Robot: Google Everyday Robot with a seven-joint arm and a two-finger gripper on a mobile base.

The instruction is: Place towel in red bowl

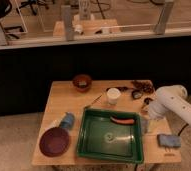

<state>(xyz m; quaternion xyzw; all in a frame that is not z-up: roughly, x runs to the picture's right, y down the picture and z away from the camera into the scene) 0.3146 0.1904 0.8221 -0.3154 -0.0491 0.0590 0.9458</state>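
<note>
Gripper (145, 123) hangs at green tray's (109, 158) right edge, wide open, empty. Towel (110, 135) lies mid-tray, left of me. I should drop straight over it and pinch its bunched middle; red bowl (82, 81) sits far, behind tray.

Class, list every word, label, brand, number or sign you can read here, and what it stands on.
None can be read: no text shows on the green tray, the white cup, the red bowl or the gripper at the tray's right edge.
</note>
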